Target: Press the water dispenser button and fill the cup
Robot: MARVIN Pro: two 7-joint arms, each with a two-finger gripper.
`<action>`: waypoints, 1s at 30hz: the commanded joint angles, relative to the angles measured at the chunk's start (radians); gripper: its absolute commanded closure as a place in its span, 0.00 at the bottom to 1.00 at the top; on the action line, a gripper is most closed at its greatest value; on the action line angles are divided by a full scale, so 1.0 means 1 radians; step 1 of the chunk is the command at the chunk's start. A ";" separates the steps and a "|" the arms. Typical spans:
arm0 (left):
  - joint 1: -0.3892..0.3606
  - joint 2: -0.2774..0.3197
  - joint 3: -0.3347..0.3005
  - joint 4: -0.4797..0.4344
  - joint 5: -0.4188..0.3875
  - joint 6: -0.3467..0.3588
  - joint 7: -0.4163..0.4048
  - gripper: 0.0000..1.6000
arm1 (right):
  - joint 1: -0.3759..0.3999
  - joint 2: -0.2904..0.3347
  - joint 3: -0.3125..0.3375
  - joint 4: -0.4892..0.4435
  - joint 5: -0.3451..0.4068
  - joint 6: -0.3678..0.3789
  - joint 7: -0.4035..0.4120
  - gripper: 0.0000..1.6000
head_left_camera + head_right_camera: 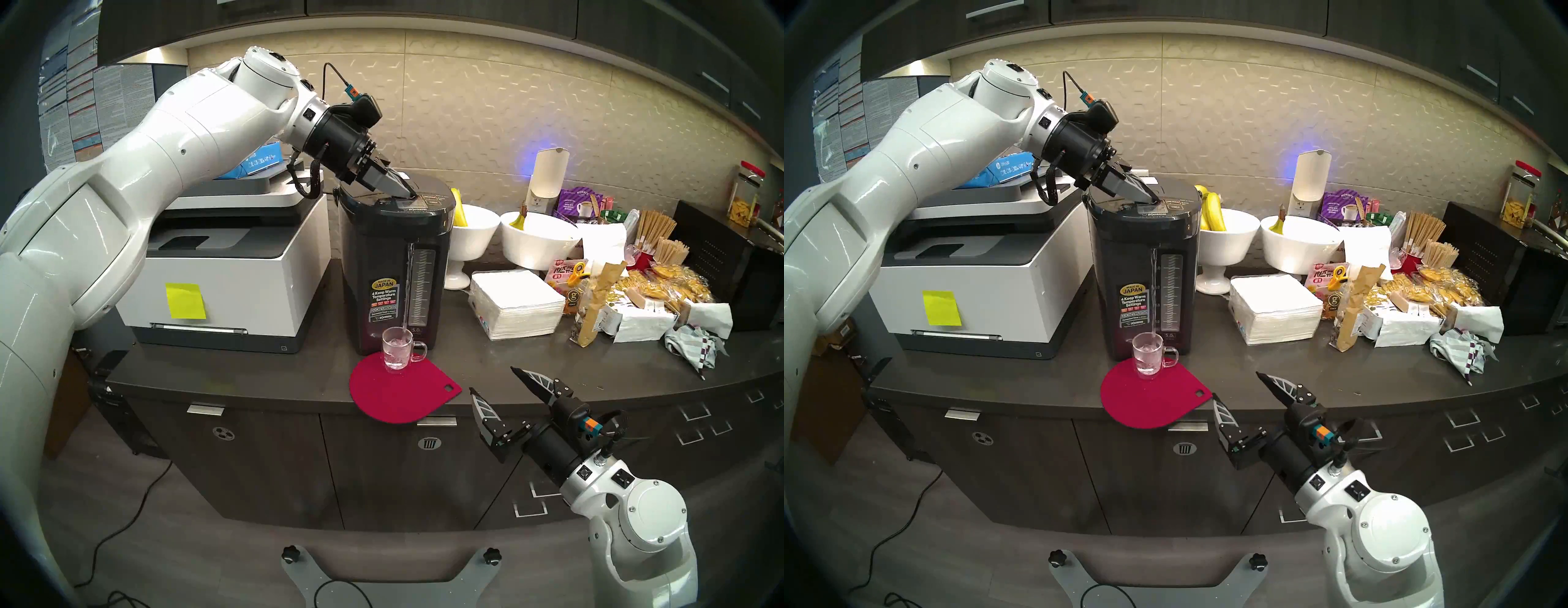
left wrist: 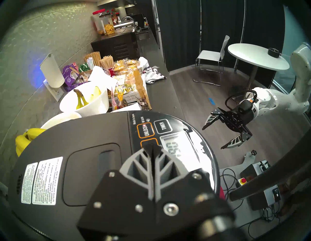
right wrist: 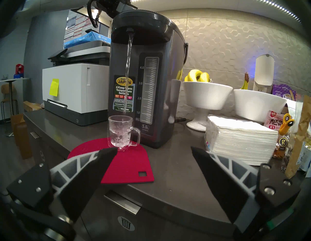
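Observation:
The black water dispenser (image 1: 382, 263) (image 3: 151, 50) stands on the counter beside the printer. My left gripper (image 1: 411, 195) (image 2: 152, 149) is shut, its joined tips pressed down on the orange-rimmed button (image 2: 148, 142) below UNLOCK; the tips hide its lettering. A thin stream of water (image 3: 128, 67) falls from the spout into the clear glass cup (image 1: 396, 350) (image 3: 120, 133). The cup is upright on a red mat (image 1: 399, 395), partly filled and bubbling, handle to the right. My right gripper (image 1: 492, 379) (image 3: 153, 149) hangs open and empty off the counter's front edge, right of the mat.
A white-and-grey printer (image 1: 229, 263) stands left of the dispenser, under my left arm. Right of it are two white bowls with bananas (image 1: 471, 233), a napkin stack (image 1: 515, 303) and snack packets (image 1: 636, 293). The red mat overhangs the counter edge.

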 commanded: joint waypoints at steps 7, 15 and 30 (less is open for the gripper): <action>0.022 0.006 0.042 -0.020 0.020 0.005 -0.002 1.00 | 0.004 0.002 -0.001 -0.024 -0.001 -0.003 0.001 0.00; 0.020 0.028 0.045 -0.042 0.013 0.013 -0.002 1.00 | 0.004 0.002 -0.001 -0.024 -0.001 -0.003 0.002 0.00; 0.020 0.041 0.050 -0.073 0.004 0.021 -0.002 1.00 | 0.004 0.001 -0.001 -0.024 -0.002 -0.003 0.002 0.00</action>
